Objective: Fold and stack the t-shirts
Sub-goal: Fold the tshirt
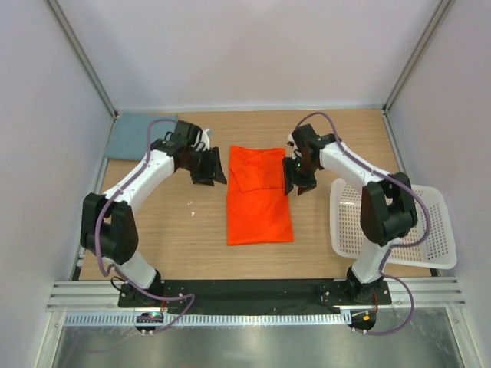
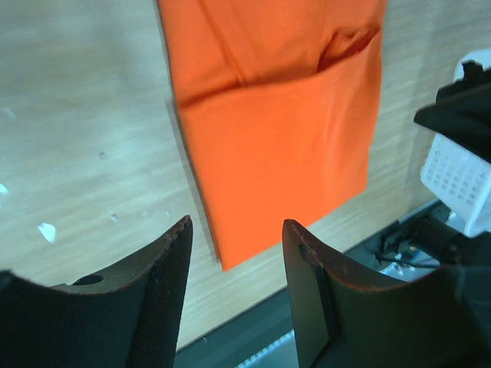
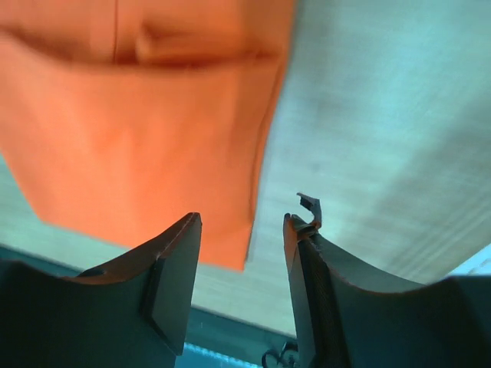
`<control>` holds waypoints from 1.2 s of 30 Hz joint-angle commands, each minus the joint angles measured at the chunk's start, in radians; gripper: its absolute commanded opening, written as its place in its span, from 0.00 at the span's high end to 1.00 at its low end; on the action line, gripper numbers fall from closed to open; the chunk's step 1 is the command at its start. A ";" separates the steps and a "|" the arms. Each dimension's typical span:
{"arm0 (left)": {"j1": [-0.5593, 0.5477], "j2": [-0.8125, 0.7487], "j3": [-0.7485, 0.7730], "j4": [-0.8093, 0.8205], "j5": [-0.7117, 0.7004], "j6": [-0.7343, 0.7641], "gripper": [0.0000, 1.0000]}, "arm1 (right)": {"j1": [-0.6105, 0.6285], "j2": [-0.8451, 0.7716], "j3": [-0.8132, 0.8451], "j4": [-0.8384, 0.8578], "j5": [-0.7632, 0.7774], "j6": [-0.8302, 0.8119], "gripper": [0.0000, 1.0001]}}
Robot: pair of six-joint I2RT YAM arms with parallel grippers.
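1. Orange shirt [image 1: 259, 199] lies folded in the middle of the table [image 1: 184, 238]: light, limp cloth that will sag, best pinched at a folded edge
2. Left gripper [image 1: 209, 170] and right gripper [image 1: 299, 182] flank it, jaws apart, holding nothing
3. Grey-blue shirt [image 1: 136, 136], far left corner, is partly hidden behind the left arm [image 1: 146, 180]; its folding cannot be told

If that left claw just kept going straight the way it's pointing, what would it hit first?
Most likely the orange t-shirt, near its left edge, right ahead of the open jaws of the left gripper. Depth is unclear, so it might touch the bare table just beside it.
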 commanded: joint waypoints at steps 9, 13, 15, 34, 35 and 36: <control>-0.104 -0.196 -0.539 0.294 0.141 -0.326 0.48 | 0.079 -0.298 -0.463 0.158 -0.178 0.122 0.40; -0.115 -0.193 -0.590 0.354 0.139 -0.383 0.48 | 0.080 -0.308 -0.533 0.211 -0.210 0.145 0.41; -0.122 -0.174 -0.610 0.382 0.147 -0.421 0.48 | 0.079 -0.302 -0.559 0.244 -0.220 0.164 0.40; -0.159 -0.099 -0.650 0.339 0.072 -0.511 0.49 | 0.042 -0.259 -0.687 0.398 -0.278 0.260 0.45; -0.159 -0.096 -0.653 0.339 0.069 -0.511 0.49 | 0.041 -0.254 -0.688 0.402 -0.278 0.261 0.45; -0.161 -0.095 -0.656 0.339 0.066 -0.511 0.49 | 0.040 -0.253 -0.690 0.406 -0.275 0.261 0.45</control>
